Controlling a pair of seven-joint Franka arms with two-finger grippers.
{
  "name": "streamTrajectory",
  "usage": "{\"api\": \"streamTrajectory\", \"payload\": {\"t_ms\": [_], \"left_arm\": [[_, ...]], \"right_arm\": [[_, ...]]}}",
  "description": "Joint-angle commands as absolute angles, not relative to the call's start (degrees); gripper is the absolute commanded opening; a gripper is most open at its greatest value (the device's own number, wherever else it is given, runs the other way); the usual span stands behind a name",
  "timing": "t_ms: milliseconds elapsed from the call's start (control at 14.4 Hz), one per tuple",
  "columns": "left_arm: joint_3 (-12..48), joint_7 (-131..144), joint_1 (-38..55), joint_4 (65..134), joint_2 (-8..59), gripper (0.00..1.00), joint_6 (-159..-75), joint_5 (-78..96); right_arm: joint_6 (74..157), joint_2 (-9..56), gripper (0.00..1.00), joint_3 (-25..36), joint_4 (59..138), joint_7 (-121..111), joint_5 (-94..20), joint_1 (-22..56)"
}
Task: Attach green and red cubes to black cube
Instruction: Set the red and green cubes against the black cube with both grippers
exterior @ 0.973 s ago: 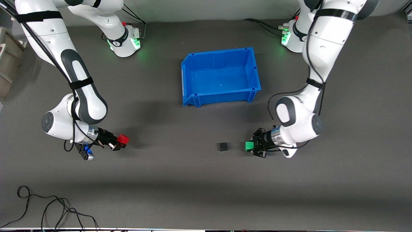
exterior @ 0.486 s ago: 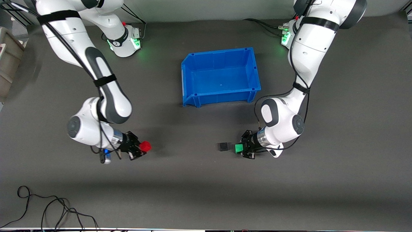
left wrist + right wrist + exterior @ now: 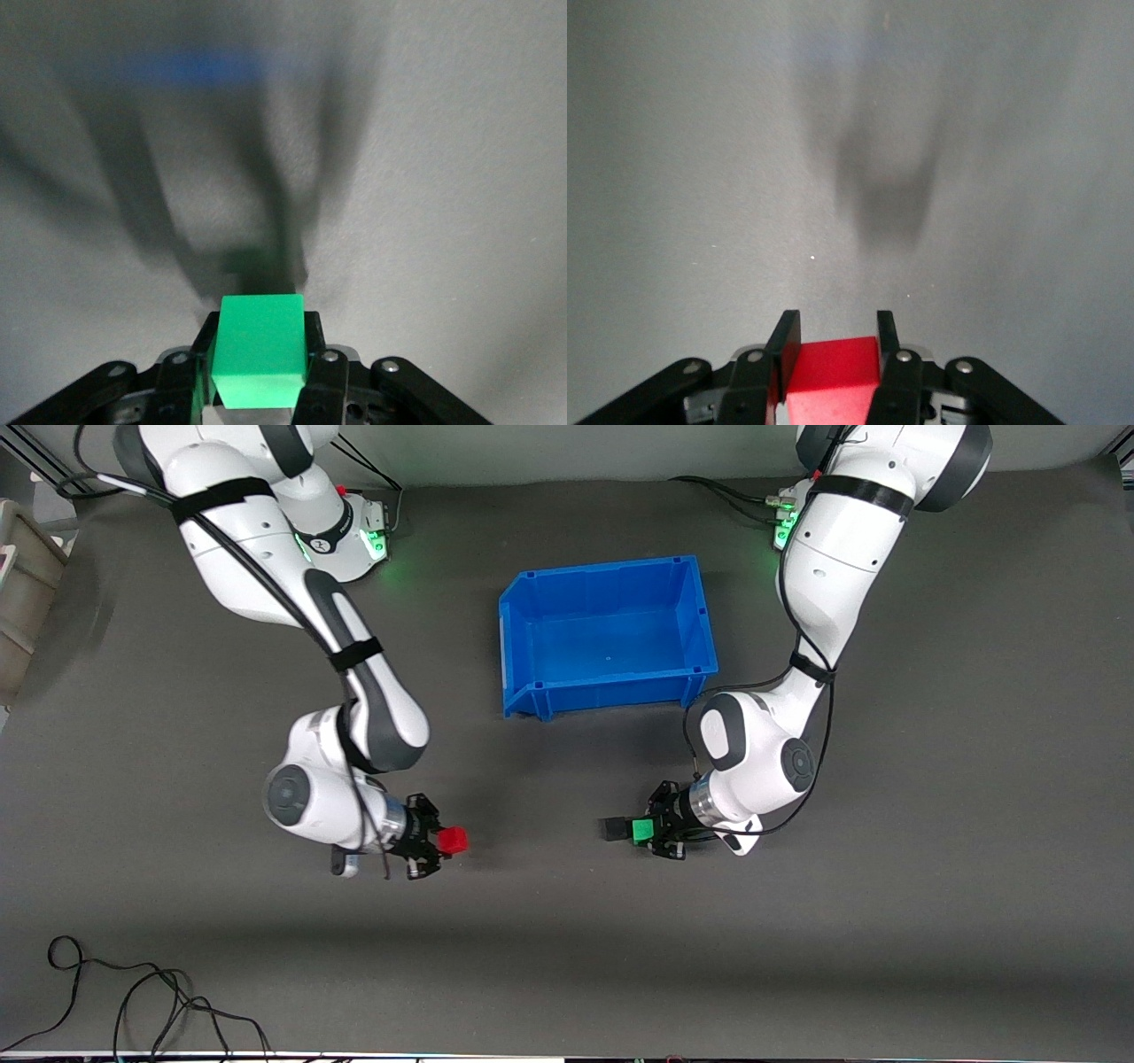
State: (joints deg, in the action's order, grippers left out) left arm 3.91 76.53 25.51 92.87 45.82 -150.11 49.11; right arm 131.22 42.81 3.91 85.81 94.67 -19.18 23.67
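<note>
The black cube sits on the grey table, nearer to the front camera than the blue bin. My left gripper is shut on the green cube and holds it low, right beside the black cube on the side toward the left arm's end; I cannot tell whether they touch. In the left wrist view the green cube sits between the fingers. My right gripper is shut on the red cube, low over bare table well apart from the black cube, toward the right arm's end. The red cube shows in the right wrist view.
An empty blue bin stands mid-table, farther from the front camera than the cubes. A beige box is at the right arm's end. Loose black cables lie near the front edge at that end.
Both arms have moved toward the black cube. The left gripper brought the green cube right up beside it. The right gripper carried the red cube closer, still apart.
</note>
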Motion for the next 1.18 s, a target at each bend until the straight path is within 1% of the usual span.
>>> {"api": "streamTrajectory", "payload": {"t_ms": [0, 486, 625, 834, 1042, 1112], "left_arm": [[2.9, 78.0, 27.3, 92.0, 46.5, 0.30, -150.6, 48.9], [3.0, 78.2, 29.2, 91.9, 46.3, 0.30, -150.6, 49.0], [2.9, 78.2, 30.1, 91.9, 46.3, 0.30, -150.6, 49.4], [3.0, 78.6, 30.4, 91.7, 46.3, 0.35, -150.7, 49.6], [2.9, 79.1, 30.5, 91.7, 46.4, 0.36, -151.2, 49.5], [2.9, 79.1, 30.5, 91.7, 46.5, 0.41, -151.2, 49.5]], "right_arm": [[129.1, 47.3, 0.00, 4.6, 79.4, 105.3, -13.5, 28.0], [129.1, 51.8, 0.00, 4.6, 72.7, 117.8, -13.2, 34.1], [129.0, 52.6, 0.00, 4.7, 72.1, 118.8, -12.6, 35.6], [129.0, 53.9, 0.00, 4.6, 71.7, 123.6, -8.4, 37.7], [129.0, 54.8, 0.00, 4.6, 71.6, 124.3, -8.0, 38.5], [129.0, 55.0, 0.00, 4.6, 71.5, 124.3, -8.0, 38.7]]}}
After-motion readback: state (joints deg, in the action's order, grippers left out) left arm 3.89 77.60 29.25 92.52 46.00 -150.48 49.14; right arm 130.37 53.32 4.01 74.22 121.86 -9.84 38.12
